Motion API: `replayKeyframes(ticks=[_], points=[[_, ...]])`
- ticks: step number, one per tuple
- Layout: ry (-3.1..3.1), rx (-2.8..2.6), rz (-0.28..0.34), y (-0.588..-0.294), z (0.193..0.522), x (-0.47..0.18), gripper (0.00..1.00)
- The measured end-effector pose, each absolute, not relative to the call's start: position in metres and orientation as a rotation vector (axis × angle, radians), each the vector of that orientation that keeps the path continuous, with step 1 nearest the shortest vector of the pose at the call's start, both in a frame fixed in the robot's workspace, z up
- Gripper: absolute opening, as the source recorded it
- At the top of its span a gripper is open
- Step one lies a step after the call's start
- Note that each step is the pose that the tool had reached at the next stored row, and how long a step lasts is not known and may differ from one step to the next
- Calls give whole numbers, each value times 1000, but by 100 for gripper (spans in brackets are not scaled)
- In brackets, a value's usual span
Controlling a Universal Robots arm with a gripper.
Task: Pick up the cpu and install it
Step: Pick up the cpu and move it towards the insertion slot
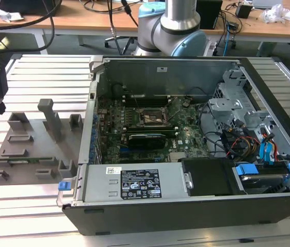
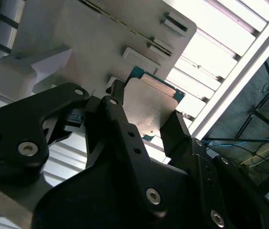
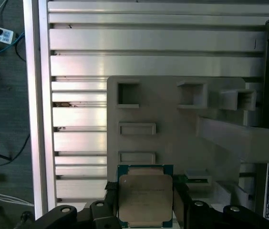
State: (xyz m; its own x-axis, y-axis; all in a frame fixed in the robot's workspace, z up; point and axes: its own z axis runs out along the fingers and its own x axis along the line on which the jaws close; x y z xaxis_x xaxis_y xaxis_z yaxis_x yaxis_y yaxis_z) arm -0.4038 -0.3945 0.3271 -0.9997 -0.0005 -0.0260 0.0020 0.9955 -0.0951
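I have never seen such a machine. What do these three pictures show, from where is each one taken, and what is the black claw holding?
The machine is a robot arm with a black gripper, a two-finger claw. The exterior view comes from a camera standing apart: it shows an open computer case with its motherboard on a slotted aluminium table, and a grey holder plate at the exterior view's left. The two wrist views come from cameras riding on the arm. In both wrist views the fingers grip the cpu, a small square chip with a silver top, from two sides, over the holder plate. It is not yet in the computer.
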Motion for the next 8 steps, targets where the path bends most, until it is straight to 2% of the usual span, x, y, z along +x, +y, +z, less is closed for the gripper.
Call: replayKeyframes(ticks=[8], points=[[3111, 1, -159, -393, 334, -404, 55]])
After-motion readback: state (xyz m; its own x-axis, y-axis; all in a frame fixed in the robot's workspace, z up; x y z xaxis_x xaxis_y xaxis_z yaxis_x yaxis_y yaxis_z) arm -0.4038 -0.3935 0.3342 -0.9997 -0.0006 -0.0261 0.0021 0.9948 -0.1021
